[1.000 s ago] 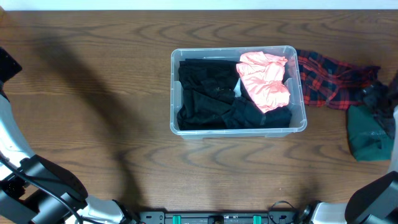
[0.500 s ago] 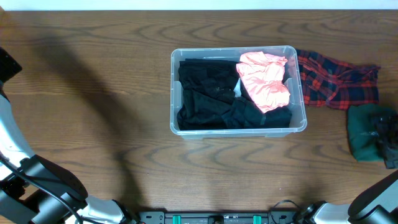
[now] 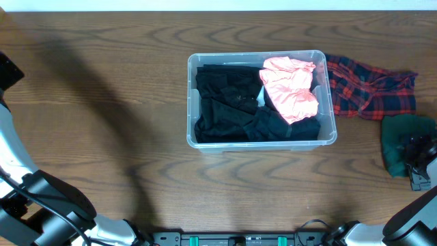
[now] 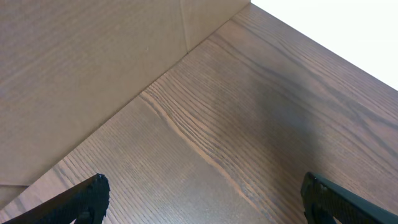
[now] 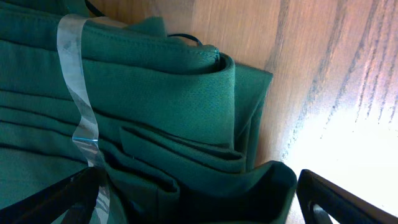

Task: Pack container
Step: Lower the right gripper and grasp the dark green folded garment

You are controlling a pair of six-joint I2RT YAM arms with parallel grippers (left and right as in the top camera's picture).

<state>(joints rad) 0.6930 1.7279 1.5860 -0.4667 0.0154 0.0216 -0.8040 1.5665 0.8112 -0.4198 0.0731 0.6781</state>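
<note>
Container of clear plastic, upright on the bench, a little right of centre in the overhead view, with its long sides running left to right. Inside, black cloth fills the left part and spreads along the near wall to the right corner. Pink cloth, crumpled, lies on top of it in the far right part and reaches up to the rim there. A small pale patch shows between the two (what it is cannot be told).

Outside, plaid cloth in red and dark checks lies on the bench just beside the right wall; whether it touches the rim cannot be told. Green cloth, folded, lies nearer the front at the right edge of the view, apart from the container and close to the plaid cloth.

Right tool hangs over the green cloth with its jaws spread wide and nothing between them. In the right wrist view one of its fingers sits above the folds and the other above bare wood beside the cloth's edge (contact cannot be told). A strip of clear tape crosses the folds.

Left tool is likewise spread wide and empty, with only bare wood below it. Left arm stands at the left edge of the overhead view, well apart from the container.
</note>
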